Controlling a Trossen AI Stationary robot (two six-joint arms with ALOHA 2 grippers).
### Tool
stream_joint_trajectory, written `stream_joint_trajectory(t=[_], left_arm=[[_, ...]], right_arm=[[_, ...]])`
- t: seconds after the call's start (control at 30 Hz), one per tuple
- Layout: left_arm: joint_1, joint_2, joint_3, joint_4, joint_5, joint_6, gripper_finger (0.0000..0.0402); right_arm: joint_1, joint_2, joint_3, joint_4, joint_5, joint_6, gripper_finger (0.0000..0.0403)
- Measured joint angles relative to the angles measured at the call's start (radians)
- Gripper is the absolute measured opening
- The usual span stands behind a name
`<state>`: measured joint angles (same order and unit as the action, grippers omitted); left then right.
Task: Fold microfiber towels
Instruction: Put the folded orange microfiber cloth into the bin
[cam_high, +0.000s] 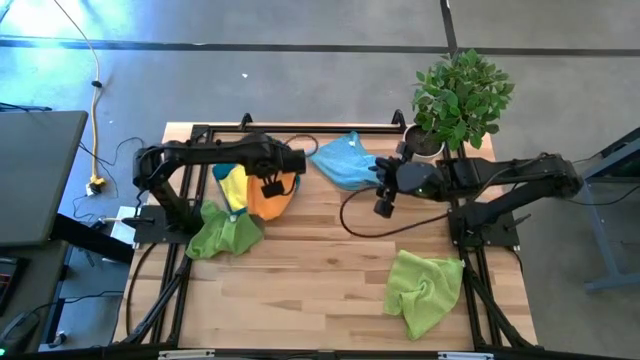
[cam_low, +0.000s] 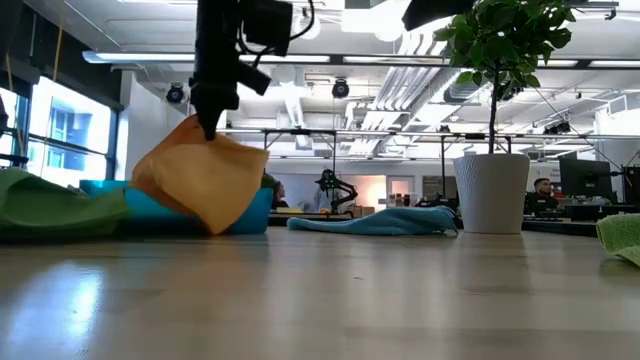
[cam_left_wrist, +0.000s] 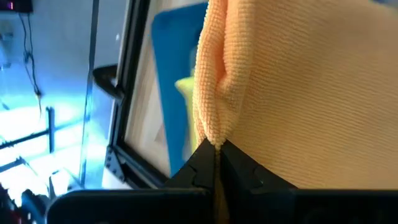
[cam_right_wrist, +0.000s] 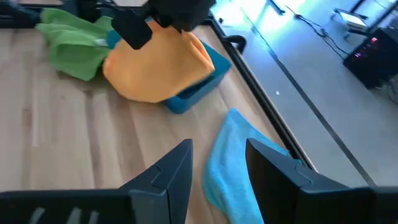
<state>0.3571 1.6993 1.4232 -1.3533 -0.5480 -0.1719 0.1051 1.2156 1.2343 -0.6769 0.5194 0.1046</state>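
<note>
An orange microfiber towel hangs from my left gripper, which is shut on it above the teal tray at the table's far left. A yellow towel lies in the tray. A lime green towel is bunched on the table beside the tray. A light blue towel lies crumpled at the far middle. My right gripper hovers open above its near edge, touching nothing. Another lime green towel lies crumpled at the near right. My left gripper pinches a bunched fold of the orange towel's top edge between its two fingertips. The fingers come from above, slanting down. The towel hangs below them in a loose drape, and its lower part rests on the teal tray.
A potted plant in a white pot stands at the far right corner. A black cable loops over the table's middle. Bare wood lies in the near middle. Black frame rails edge the table.
</note>
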Motion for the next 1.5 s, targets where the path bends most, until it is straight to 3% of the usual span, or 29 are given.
stream_joint_trajectory(t=[0.3,0.57,1.17,1.3,1.5], left_arm=[[0.106,-0.026,-0.111,0.029,-0.006,-0.061,0.0001],[0.169,-0.033,-0.199,0.078,-0.072,-0.074,0.0001],[0.226,-0.032,-0.3,0.105,-0.107,-0.346,0.0002],[0.226,-0.032,-0.3,0.096,-0.08,-0.359,0.0024],[0.226,-0.032,-0.3,0.059,-0.062,-0.387,0.0101]], right_arm=[[-0.06,0.0,0.0,0.0,-0.001,0.0,0.0141],[-0.086,0.0,0.0,0.001,-0.003,0.007,0.0141],[-0.086,0.0,0.0,0.002,-0.008,0.01,0.0141],[-0.086,0.0,0.0,0.002,-0.016,0.01,0.0141],[-0.086,0.0,0.0,0.002,-0.021,0.011,0.0141]])
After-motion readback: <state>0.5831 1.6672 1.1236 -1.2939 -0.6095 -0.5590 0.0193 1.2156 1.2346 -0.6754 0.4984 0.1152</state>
